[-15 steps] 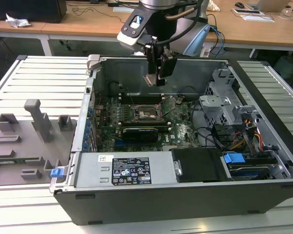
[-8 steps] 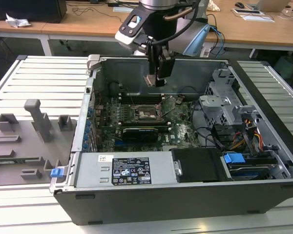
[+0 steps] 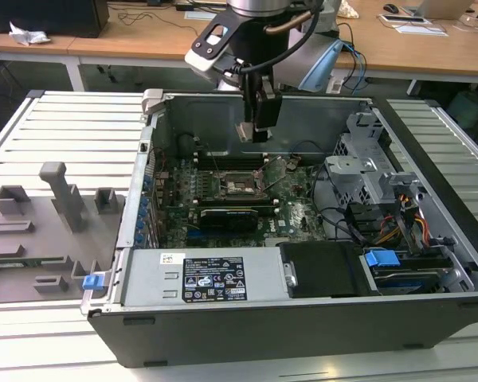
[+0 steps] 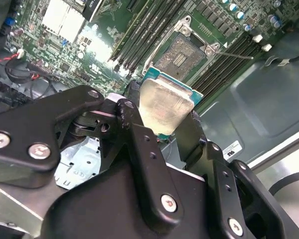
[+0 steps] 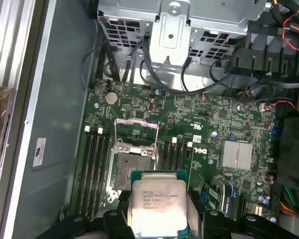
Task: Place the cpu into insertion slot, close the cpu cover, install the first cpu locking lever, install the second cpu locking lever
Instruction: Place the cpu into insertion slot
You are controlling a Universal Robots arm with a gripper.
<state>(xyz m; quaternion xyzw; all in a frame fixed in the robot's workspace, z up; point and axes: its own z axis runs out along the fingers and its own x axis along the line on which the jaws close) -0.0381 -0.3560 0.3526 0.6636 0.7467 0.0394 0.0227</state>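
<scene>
Computer case (image 3: 303,326), lying open side up on a slatted table (image 3: 64,127), takes up most of the exterior view, with the green motherboard (image 3: 299,211) flat on its floor. Above the board hangs the black gripper (image 3: 255,134), its jaws set narrow and clamped on two opposite edges of the cpu (image 3: 244,130). There the cpu shows as a small pale patch at about the height of the case's rim, well above the insertion slot (image 3: 240,185). How level it sits cannot be told from that view.

The first wrist view looks down on the board and gives what the exterior view does not. The cpu cover (image 5: 134,121) stands swung open on the side of the insertion slot (image 5: 129,167) toward the silver drive cage (image 5: 174,30), and the slot's dark bed lies bare. The cpu (image 5: 158,206), square with no long axis, turns its silver metal top to the camera. Its green edge overlaps one corner of the insertion slot, and one edge is cut off by the picture's border.

In the second wrist view the cpu (image 4: 164,107) sits between two black fingers (image 4: 134,129). The insertion slot (image 4: 182,57) lies beyond it, apart from it.
</scene>
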